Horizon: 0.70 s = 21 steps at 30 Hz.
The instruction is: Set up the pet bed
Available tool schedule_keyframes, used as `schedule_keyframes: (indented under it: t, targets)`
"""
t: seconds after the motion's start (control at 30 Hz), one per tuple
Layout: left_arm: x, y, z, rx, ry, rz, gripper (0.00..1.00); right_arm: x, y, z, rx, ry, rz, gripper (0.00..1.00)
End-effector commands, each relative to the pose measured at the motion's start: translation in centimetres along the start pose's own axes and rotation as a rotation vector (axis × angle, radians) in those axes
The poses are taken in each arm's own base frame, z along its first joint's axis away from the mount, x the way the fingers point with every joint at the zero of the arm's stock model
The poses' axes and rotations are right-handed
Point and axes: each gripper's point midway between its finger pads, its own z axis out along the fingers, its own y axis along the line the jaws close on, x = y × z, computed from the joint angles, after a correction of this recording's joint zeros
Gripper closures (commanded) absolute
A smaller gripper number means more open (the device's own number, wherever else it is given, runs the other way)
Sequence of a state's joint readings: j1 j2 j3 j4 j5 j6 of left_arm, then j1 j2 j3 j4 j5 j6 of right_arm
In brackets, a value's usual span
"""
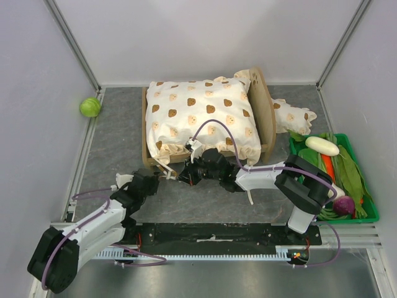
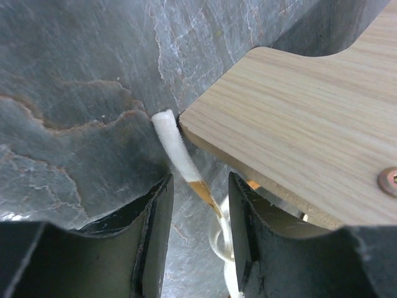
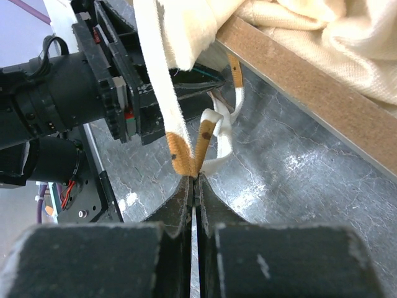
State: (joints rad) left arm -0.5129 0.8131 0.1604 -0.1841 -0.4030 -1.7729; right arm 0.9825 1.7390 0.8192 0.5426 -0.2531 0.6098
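no readable text, labels or signs

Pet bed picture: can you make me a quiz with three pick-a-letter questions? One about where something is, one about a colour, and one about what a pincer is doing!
1. Where is the green ball from the pet bed?
A) left of it
B) right of it
C) on top of it

2. What colour is the tray on the right?
A) red
B) green
C) blue

3. The right pincer is:
A) wide open
B) shut on a cushion tie
C) shut on nothing

Answers:
1 A, the ball sits far left in the top view.
2 B, its rim is bright green.
3 B, its fingertips pinch the tie's brown tip.
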Motion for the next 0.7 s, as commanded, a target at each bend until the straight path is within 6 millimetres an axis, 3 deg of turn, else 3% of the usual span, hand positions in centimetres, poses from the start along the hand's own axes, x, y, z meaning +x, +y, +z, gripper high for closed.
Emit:
schedule_keyframes:
  t: [0.0, 0.2, 0.43, 0.67]
  targets:
    - [-1.1, 2.0, 0.8, -0.094, -0.076, 0.003, 0.53, -2.2, 1.6, -0.7, -0.053, -0.064, -0.017, 0.96]
    - [-1.4, 1.7, 0.9, -0.086, -0.097, 0.015, 0.64, -2.2, 1.6, -0.7, -0.051, -0.062, -0.016, 0.96]
    - [-2.2, 1.9, 0.8, -0.096, -0.136, 0.090, 0.98, -2.3, 1.8, -0.7, -0.052, -0.059, -0.018, 0.96]
    - [-4.1, 1.5, -0.6, -0.077, -0.200, 0.197, 0.98, -2.6, 0.4, -1.2, 0.034, -0.046, -0.078, 0.97]
